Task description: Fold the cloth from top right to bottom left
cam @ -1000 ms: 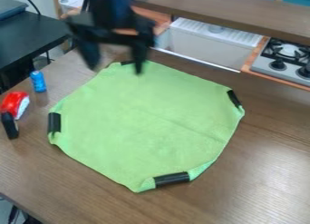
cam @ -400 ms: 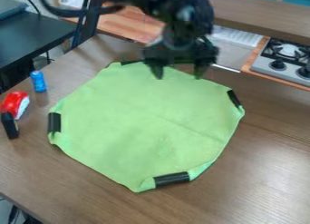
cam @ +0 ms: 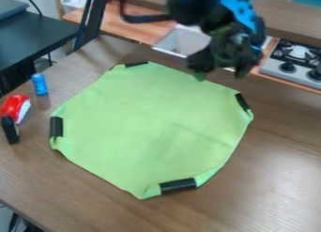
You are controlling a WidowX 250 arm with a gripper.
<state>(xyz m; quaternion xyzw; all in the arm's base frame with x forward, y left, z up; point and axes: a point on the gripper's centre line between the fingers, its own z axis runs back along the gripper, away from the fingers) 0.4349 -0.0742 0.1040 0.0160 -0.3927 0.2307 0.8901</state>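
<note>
One black gripper (cam: 220, 76) is held at the upper right of centre, above the table near the upper right edge of the cloth, its two fingers (cam: 201, 63) set apart with nothing gripped between them. It is carried by one robot arm (cam: 194, 8) that is brought in from the top edge of the view. Just below, one green cloth (cam: 150, 123) is laid out nearly flat in the middle of one brown wooden table (cam: 276, 179), and is crossed by one faint slanting crease. Four black strips are counted at its corners: one top strip (cam: 136, 64), one right strip (cam: 242, 102), one left strip (cam: 56, 127) and one bottom strip (cam: 178, 185). On the table to the left of the cloth, three small things are counted: one blue cylinder (cam: 39, 84) stood upright, one red and white object (cam: 16, 108) nearer the table's left edge, and one black object (cam: 10, 130) placed at its lower end; whether those last two are touching cannot be told. Behind the table, one white sink (cam: 183, 41) is partly hidden by the gripper, and one stove (cam: 276, 71) with two black knobs (cam: 287, 67) is seen at the right. At the far left, one black desk (cam: 37, 34) is seen
</note>
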